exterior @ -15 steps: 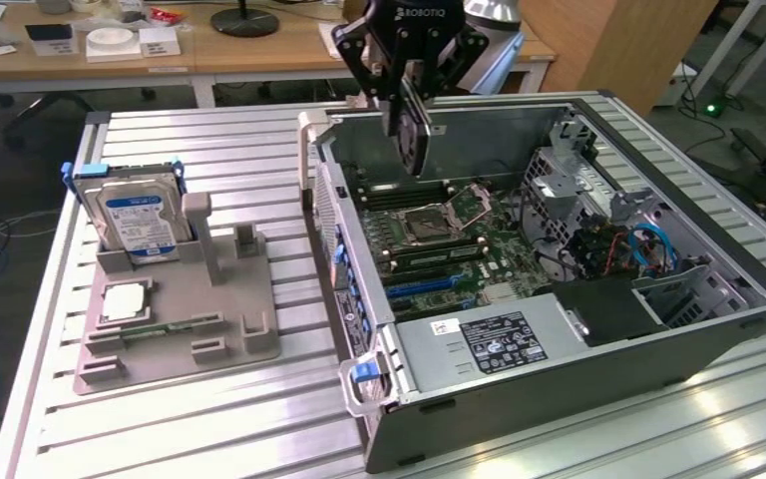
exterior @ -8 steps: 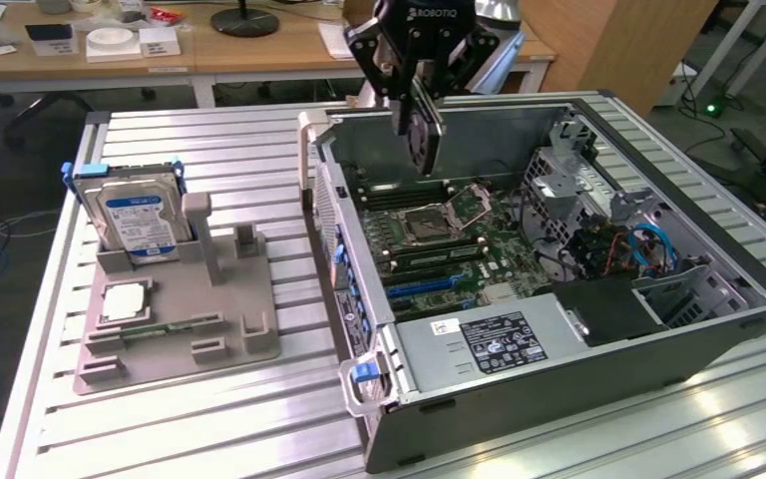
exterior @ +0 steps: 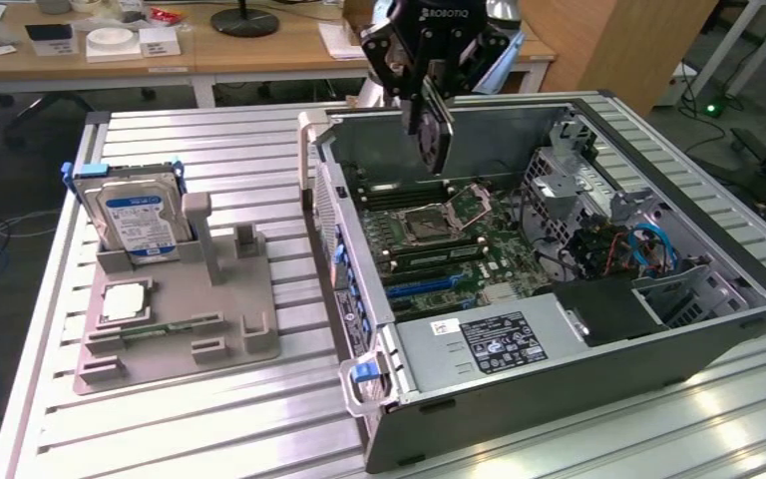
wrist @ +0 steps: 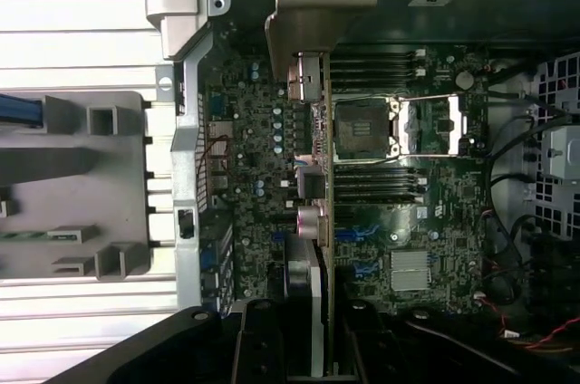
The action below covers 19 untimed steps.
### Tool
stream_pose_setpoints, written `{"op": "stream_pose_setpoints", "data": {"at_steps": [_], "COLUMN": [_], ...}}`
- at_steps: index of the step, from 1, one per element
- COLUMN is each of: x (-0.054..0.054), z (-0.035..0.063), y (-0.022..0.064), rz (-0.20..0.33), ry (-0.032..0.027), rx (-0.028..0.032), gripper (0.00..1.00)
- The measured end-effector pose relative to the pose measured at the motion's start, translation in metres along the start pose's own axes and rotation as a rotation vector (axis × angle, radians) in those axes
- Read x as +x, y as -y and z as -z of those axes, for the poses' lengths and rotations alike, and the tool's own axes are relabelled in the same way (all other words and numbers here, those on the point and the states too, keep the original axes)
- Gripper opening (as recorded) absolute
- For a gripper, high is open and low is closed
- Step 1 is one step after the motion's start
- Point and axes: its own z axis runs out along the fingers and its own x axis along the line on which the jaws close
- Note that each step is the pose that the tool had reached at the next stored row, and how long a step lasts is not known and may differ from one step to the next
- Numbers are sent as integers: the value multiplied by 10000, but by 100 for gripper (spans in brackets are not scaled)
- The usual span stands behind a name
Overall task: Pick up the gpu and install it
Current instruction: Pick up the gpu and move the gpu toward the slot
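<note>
Writing on gripper: "ROBOTIQ" in white across the top of the black gripper [exterior: 426,110] body.
Hand state: narrow, the fingers [wrist: 258,352] clamped on the gpu [exterior: 439,150], one on each flat face.
Gpu position: off the worktop [exterior: 223,419], hanging on edge over the open computer case [exterior: 543,399], above the end of the motherboard [exterior: 490,249] nearest the case's far wall.
Gpu from the wrist: seen edge-on, with the pale bracket [wrist: 308,13] at the end away from the fingers; the board lies under it.
Power supply label: a black sticker with white print on the power supply [exterior: 490,344], by the case's near wall; too small to read.
Hard drive label: blue and white, print unreadable; the hard drive [exterior: 137,220] stands upright in a grey holder [exterior: 196,319] near the worktop's edge on the exterior view's left.
CPU chip: a small silver square [exterior: 124,299] lying flat on the same holder, just in front of the hard drive.
Under the card: the open CPU socket [exterior: 443,212] with dark memory slots [exterior: 417,257] beside it.
In the way: the case's upright walls around the board, and blue cables [exterior: 649,249] by the drive bay on the exterior view's right, well apart from the card.
Background: wooden desks [exterior: 117,60] beyond the worktop's far edge.
</note>
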Motion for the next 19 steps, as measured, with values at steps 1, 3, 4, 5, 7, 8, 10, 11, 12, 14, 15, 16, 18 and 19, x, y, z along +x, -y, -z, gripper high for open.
{"op": "stream_pose_setpoints", "data": {"at_steps": [1,3,4,5,7,8,10,11,12,14,15,16,18,19], "x": [-12,-37,-52,-68,-104,-121,-150,-162,-174,-200,-212,-224,-245,-256], "z": [0,-2,-2,-2,-3,-4,-5,-5,-6,-6,-7,-7,-8,-9], "y": [0,-2,-3,-3,-5,-6,-7,-8,-8,-9,-10,-10,-12,-12], "rz": [0,-1,0,1,0,1,0,0,0,0,0,1,1,2], "ry": [-1,0,-1,-1,0,0,-1,-1,0,-1,-1,-1,-1,-1], "rx": [0,-1,0,1,0,0,0,1,0,0,0,1,1,0], "gripper": [28,28,28,28,28,28,28,28,28,28,28,28,28,28]}}
